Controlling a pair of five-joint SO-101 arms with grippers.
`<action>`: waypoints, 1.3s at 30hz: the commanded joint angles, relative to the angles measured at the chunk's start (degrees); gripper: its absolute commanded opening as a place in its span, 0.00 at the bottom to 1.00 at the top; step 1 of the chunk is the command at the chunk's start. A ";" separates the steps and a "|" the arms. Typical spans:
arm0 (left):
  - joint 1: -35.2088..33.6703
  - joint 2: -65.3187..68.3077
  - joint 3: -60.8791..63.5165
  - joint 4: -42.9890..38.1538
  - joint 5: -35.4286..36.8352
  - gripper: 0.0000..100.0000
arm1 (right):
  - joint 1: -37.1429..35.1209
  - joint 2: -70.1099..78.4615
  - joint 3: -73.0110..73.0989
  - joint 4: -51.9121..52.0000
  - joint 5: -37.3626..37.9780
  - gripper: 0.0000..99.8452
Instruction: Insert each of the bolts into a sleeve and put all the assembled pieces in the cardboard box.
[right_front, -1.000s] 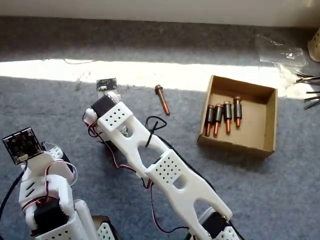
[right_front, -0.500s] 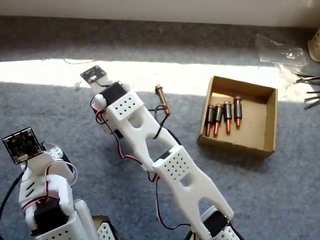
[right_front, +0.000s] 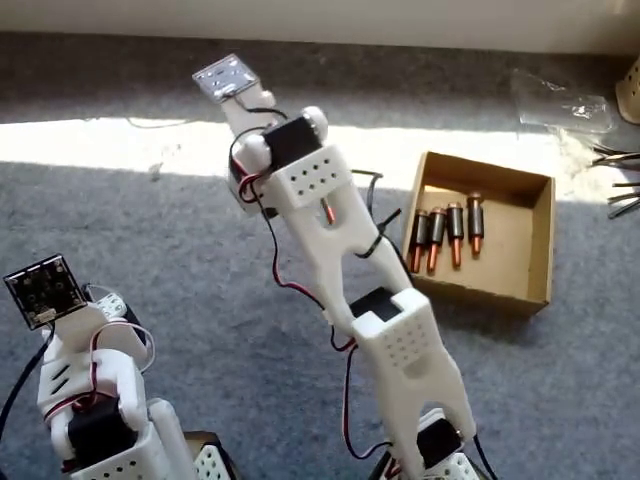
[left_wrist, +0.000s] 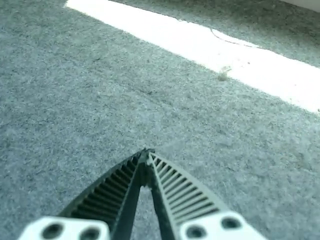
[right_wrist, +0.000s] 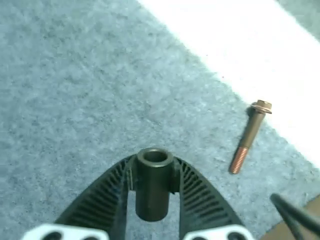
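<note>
Near the grey table's (right_front: 150, 260) far edge the white right arm (right_front: 322, 190) stretches forward. Its wrist view: right gripper (right_wrist: 153, 163) clenches a dark cylindrical sleeve (right_wrist: 152, 192), copper bolt (right_wrist: 248, 137) nearby. Left gripper (left_wrist: 148, 156) clamped together, empty.

Loose copper bolt (right_wrist: 248, 136), dark gripped sleeve (right_wrist: 152, 192), 4 pieces (right_front: 446, 232) in box (right_front: 512, 262)

The right white perforated plastic arm (right_front: 330, 210) is stretched way out from its base at the near edge. In the high view it angles up and to the left, with red and black wires looped along it and the wrist at the far end. Its black ribbed gripper (right_wrist: 152, 167) is clamped on a dark cylindrical metal sleeve (right_wrist: 152, 197), open end up by the fingertips. The left white plastic arm (right_front: 95, 390) sits folded up at the near-left corner, and its grey ribbed gripper (left_wrist: 146, 156) has the jaws pinched together at the tips.
</note>
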 joint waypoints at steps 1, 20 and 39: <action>-0.48 -0.40 -0.48 -0.88 0.62 0.01 | 3.38 -9.80 4.35 0.84 0.62 0.00; -0.48 -0.40 -0.40 -0.88 0.70 0.01 | 8.22 -47.25 39.25 0.31 7.47 0.00; -0.48 -0.40 -0.31 -0.88 0.53 0.01 | 8.57 -77.67 68.97 -6.81 7.21 0.00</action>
